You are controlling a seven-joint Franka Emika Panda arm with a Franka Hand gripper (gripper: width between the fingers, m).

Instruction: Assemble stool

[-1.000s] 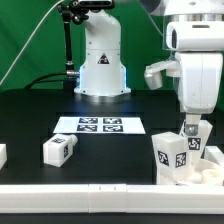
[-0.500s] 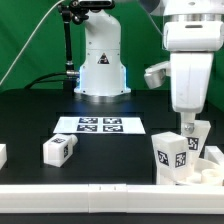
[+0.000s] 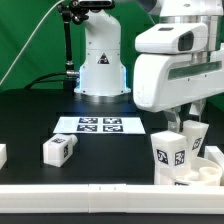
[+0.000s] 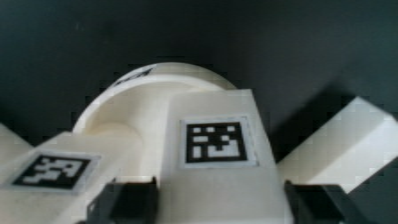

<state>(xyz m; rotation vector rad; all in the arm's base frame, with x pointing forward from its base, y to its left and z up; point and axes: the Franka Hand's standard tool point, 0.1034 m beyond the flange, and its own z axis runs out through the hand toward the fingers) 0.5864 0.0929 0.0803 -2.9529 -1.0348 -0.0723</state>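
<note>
At the exterior view's right, the gripper [image 3: 186, 124] pinches an upright leg [image 4: 217, 140] by the seat [image 3: 206, 177] (second leg [image 3: 171, 152] crowds just beside); loose leg [image 3: 59, 150] lies left, near the marker board [image 3: 100, 125].

The marker board [image 3: 100, 125] lies flat near the middle of the black table [image 3: 30, 120]. A long white bar [image 3: 70, 190] edges the table at six o'clock. A green backdrop [image 3: 30, 40] hangs behind, from ten to two o'clock.
</note>
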